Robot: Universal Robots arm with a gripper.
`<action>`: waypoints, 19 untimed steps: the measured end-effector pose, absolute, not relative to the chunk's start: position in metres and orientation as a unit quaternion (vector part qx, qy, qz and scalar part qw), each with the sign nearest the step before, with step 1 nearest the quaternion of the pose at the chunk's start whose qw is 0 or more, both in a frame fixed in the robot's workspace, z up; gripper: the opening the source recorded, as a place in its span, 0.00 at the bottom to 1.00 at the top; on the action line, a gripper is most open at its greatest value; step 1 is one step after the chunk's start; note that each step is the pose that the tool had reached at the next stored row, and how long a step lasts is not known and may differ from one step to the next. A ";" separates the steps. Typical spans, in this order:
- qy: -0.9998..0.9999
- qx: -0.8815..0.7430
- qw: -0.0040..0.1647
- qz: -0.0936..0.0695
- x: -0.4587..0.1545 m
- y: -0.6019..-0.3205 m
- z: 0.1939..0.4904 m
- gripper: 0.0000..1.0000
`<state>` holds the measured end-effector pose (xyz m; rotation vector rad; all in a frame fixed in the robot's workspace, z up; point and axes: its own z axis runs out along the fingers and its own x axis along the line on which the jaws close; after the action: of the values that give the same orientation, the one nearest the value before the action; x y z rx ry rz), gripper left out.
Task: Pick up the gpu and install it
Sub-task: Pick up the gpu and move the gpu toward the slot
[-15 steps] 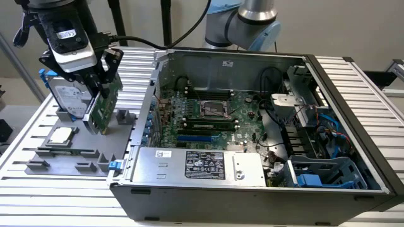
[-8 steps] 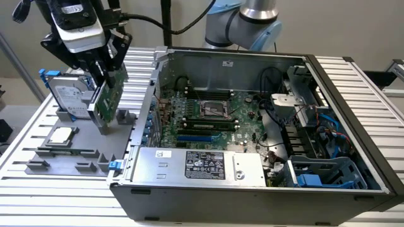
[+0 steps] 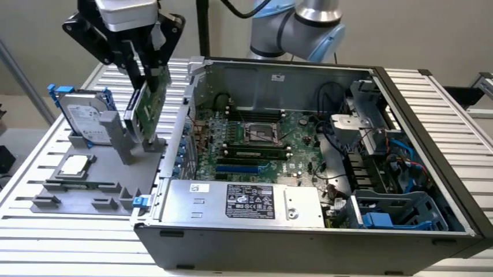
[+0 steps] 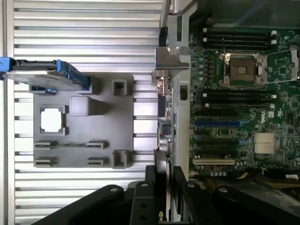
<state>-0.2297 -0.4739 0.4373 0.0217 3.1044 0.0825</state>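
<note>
The gpu (image 3: 145,109) is a thin green card held upright on edge, just above the grey fixture's (image 3: 81,190) edge nearest the computer case (image 3: 431,104). My gripper (image 3: 148,72) is shut on its top edge from above. In the wrist view the gpu (image 4: 165,126) runs edge-on away from my gripper (image 4: 164,176), with its silver bracket (image 4: 172,58) at the far end. It hangs over the gap between the grey fixture (image 4: 84,136) and the case wall. The green motherboard (image 3: 262,138) lies inside the open case, its blue slot (image 4: 218,124) bare.
A silver hard drive with blue rails (image 3: 83,115) stands upright in the fixture, and a CPU chip (image 3: 73,165) lies flat on it. A power supply (image 3: 246,202) fills the case's near side. Cables and a blue drive cage (image 3: 400,213) crowd the exterior view's right.
</note>
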 end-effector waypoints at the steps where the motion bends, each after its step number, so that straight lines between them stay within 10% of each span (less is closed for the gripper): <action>1: 0.999 0.007 0.017 0.027 -0.225 -0.474 0.442 0.00; 19: 1.000 0.007 0.011 0.026 -0.143 -0.475 0.436 0.00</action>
<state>-0.1429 -0.4753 0.4362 0.0225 3.1176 0.0819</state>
